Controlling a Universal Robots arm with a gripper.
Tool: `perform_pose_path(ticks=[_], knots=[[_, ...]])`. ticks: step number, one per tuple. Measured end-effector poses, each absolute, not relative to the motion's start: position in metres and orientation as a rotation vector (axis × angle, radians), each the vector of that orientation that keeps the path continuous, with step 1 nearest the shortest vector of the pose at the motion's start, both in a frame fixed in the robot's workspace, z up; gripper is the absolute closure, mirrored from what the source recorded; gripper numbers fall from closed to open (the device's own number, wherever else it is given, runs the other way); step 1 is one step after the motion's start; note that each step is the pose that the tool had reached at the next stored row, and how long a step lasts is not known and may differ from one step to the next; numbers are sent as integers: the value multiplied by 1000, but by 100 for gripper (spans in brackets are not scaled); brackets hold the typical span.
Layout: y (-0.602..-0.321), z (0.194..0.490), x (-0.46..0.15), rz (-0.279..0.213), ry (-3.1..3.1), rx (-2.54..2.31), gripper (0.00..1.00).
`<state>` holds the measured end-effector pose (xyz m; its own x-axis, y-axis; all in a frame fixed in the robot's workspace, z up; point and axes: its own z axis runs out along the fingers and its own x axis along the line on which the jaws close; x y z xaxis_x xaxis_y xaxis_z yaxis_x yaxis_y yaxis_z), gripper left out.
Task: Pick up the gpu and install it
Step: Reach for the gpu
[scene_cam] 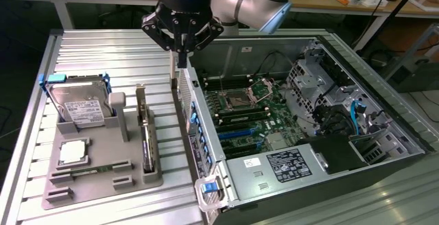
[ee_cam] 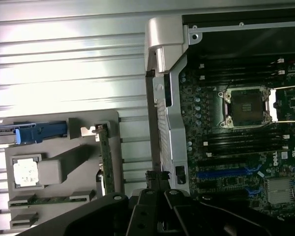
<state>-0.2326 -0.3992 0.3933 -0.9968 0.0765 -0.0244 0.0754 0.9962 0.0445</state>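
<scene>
My gripper (scene_cam: 180,55) hung directly over the rear wall of the computer case (scene_cam: 205,132), above the outer edge and not over the motherboard (scene_cam: 247,112) inside. As far as I could judge, the fingers were pressed together with nothing between them; in the wrist view the gripper (ee_cam: 156,176) sat over that same wall.

The gpu (scene_cam: 145,135) was not yet in my grasp. It stood on its long edge in a slot of the grey tray (scene_cam: 103,184) just outside the case, running parallel to the rear wall, with its silver bracket (scene_cam: 141,96) at the end further from the case's blue latch (scene_cam: 209,186). From the wrist I saw the gpu (ee_cam: 106,160) as a thin strip, close beside the case wall yet apart from it. The hard drive (scene_cam: 82,107) and the small square chip (scene_cam: 72,153) lay further out from the case, beyond the card.

The step in hand, I judged, was the approach to the card. To do it well the fingers would need to spread before descending, line up across the card's thin faces, and come straight down on its upper edge clear of the bracket. The card stood close to the case wall, so the finger on the case side had little room, and a tilted descent risked knocking the card in its slot.
</scene>
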Motion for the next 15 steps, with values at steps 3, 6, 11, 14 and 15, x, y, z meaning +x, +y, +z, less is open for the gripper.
perform_pose_path(ticks=[3,6,11,14,15], knots=[[-399,393,-238,68,3112,118,89],[-400,393,-243,68,3112,118,89],[-400,393,-251,68,3112,118,89],[-401,393,-254,68,3112,118,89],[-401,393,-256,68,3112,118,89]])
